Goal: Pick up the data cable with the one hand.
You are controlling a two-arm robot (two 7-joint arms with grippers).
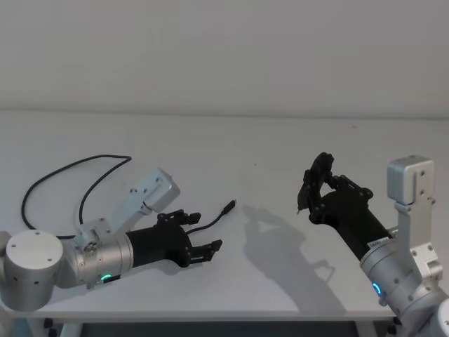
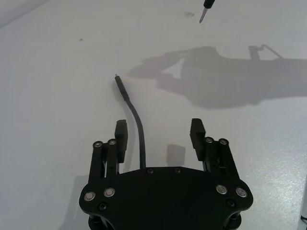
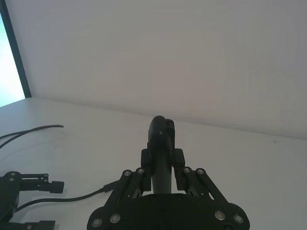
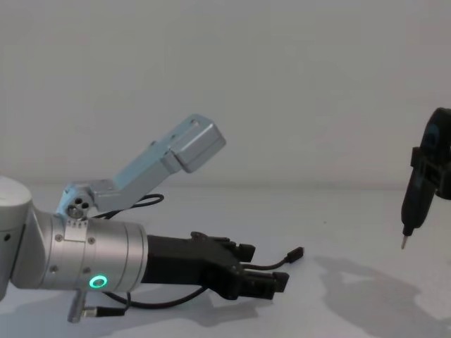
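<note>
Fingers of the left end effector (image 1: 208, 229) stand spread wide low over the white tabletop (image 1: 266, 147), gripping nothing; the data cable (image 2: 139, 139) runs along the tabletop between them. Its plug (image 1: 229, 206) lies just beyond the fingertips, and the rest loops back on the left. Farther right, the right end effector (image 3: 162, 158) hangs raised, clamped on a dark pen-like tool (image 4: 414, 201), tip down.

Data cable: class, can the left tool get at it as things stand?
Probably yes: the left tool is open with the data cable lying between its fingers, nothing over it; the right tool, gripping a pen, stands apart.
</note>
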